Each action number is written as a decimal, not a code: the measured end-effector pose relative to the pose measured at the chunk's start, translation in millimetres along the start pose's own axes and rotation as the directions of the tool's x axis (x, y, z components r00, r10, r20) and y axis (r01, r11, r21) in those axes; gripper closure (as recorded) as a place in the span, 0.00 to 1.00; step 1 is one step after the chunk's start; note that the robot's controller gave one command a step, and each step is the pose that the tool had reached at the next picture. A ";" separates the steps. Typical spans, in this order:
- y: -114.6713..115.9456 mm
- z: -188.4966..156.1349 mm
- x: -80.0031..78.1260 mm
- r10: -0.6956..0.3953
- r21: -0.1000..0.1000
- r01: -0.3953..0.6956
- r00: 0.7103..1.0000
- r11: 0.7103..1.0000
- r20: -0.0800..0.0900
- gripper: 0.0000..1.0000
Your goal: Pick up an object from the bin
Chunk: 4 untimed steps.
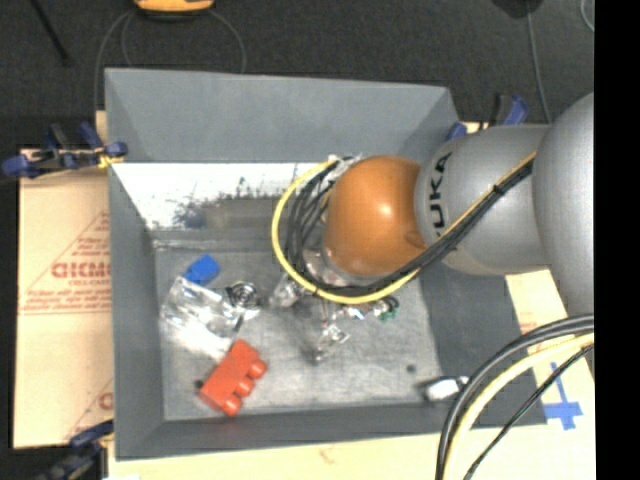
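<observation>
In the grey bin [132,298], we are poising our claw [322,336] over small shiny bits [288,293] mid-floor; we cannot tell its opening. A red brick [232,376] is lying nearby. We are judging this the approach; settling and closing are coming next.

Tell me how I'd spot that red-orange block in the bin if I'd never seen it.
Look into the grey metal bin, at the lower left of its floor. There an orange-red block with rounded bumps lies just below a crumpled clear plastic piece. It is the only red thing there, and larger than the small blue piece farther up.
</observation>
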<state>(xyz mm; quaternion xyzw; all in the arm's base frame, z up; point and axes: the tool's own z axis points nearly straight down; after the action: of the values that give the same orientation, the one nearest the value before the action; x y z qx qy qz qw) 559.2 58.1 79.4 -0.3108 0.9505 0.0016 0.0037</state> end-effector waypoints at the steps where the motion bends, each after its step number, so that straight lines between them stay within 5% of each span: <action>1: -35.1 3.2 -6.1 0.080 -0.006 -0.080 0.997 0.997 -0.003 0.00; 2: -39.9 3.3 -55.5 0.179 0.003 -0.179 0.984 0.984 -0.005 0.00; 3: -41.5 -0.8 -55.4 0.183 0.003 -0.183 0.983 0.983 -0.008 1.00; 4: -43.9 -32.2 -56.9 0.187 0.006 -0.187 0.982 0.982 0.001 1.00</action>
<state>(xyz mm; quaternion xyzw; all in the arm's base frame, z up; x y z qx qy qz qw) 630.9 56.1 112.0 -0.2203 0.9754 -0.0008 0.0044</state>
